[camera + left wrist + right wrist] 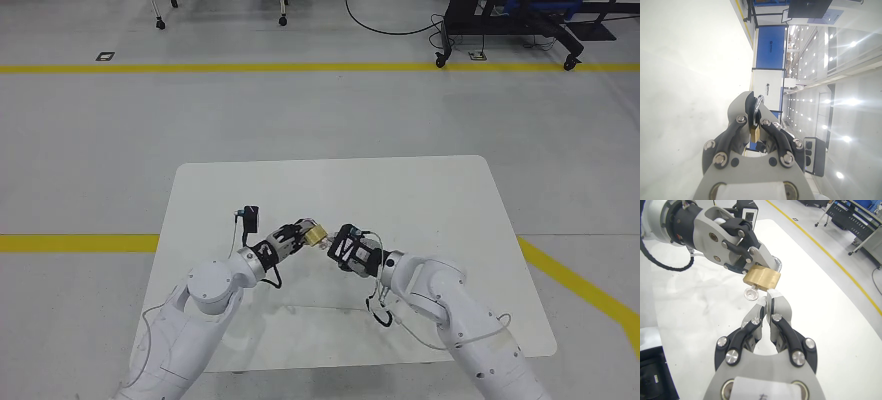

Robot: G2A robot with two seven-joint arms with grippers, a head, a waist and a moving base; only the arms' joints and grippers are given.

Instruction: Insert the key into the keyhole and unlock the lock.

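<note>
The key [751, 294] blade is buried in the lock [762, 277], whose shackle [779, 265] the left tool [757, 106] partly covers.

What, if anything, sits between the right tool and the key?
Nothing visible does. The key sticks out of the underside of the padlock, which the left tool holds by its shackle. The right tool, closed, sits just beside the key, with only open space between them.
</note>
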